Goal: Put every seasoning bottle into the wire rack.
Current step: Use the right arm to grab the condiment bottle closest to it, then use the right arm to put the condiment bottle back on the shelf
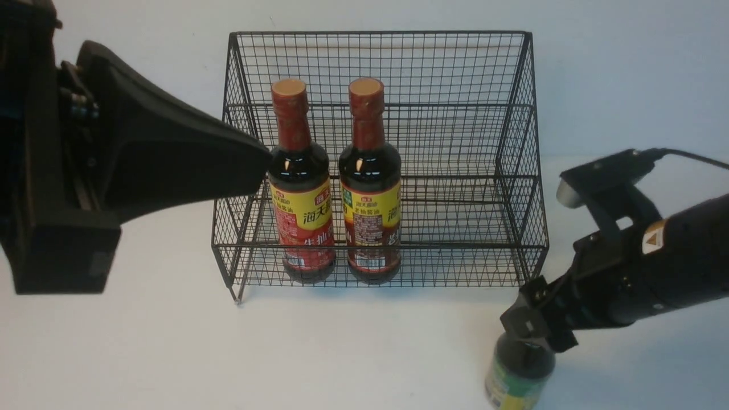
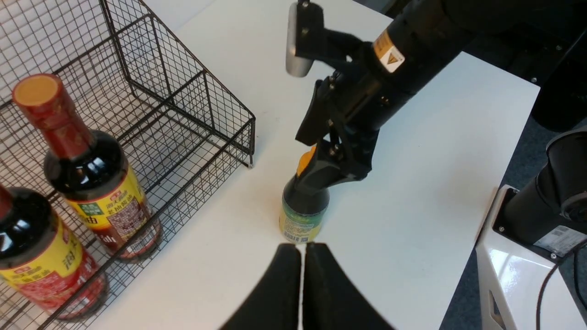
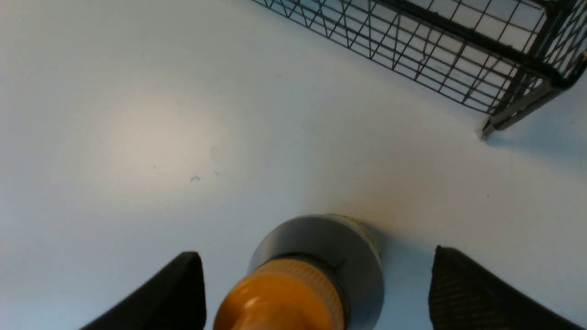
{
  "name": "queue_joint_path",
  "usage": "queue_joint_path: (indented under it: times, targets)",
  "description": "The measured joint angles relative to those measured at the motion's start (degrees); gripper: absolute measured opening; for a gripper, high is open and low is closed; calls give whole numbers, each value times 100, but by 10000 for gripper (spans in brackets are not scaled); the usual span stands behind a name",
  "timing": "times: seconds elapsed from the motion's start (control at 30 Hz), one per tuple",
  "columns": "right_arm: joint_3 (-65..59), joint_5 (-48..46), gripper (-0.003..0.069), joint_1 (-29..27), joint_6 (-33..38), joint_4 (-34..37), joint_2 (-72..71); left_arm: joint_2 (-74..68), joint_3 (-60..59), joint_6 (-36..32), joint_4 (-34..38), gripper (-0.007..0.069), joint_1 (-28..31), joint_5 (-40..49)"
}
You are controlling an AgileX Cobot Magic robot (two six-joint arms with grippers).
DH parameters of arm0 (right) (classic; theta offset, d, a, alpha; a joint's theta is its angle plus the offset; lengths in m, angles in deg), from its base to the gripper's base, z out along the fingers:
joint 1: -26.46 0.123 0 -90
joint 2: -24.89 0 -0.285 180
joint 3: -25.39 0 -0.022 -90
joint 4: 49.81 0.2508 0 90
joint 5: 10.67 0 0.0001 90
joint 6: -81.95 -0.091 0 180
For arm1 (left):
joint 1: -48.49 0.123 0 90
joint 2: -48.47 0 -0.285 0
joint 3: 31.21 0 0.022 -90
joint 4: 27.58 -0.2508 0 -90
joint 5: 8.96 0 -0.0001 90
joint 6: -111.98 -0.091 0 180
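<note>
The black wire rack (image 1: 512,114) stands at the table's middle back. Two tall dark-sauce bottles (image 1: 302,188) (image 1: 370,188) stand upright side by side in the left half of its lower tier; they also show in the left wrist view (image 2: 91,169) (image 2: 27,238). The short dark bottle (image 1: 521,376) with its orange cap (image 3: 293,293) stands on the table in front of the rack's right corner. My right gripper (image 1: 535,330) is open, its fingers on either side of the cap and apart from it. My left gripper (image 1: 263,165) is shut and empty, raised beside the rack's left side.
The rack's right half holds nothing on either tier. Its front corner foot (image 3: 486,133) is close to the short bottle. The table's right edge and a white robot base (image 2: 527,256) lie beyond the right arm.
</note>
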Motion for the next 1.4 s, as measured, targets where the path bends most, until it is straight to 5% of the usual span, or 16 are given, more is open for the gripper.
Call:
queue_joint_path:
  times: [0.17,0.23,0.3,0.6,1.0,1.4]
  targets:
    - [0,19,464,0,281,192,165,0,0,0,-95,-5,0,0]
    - [110,-110,327,0,454,225,165,0,0,0,-154,-5,0,0]
    - [221,-239,291,0,575,177,165,0,0,0,-194,-5,0,13]
    - [1953,-1868,297,6,761,186,221,340,0,99,-1138,-5,0,155]
    - [4430,-2019,297,6,1071,185,1320,502,0,349,-1500,-5,0,165]
    - [4801,-1750,297,6,1252,-124,2475,502,0,363,-1500,-5,0,165]
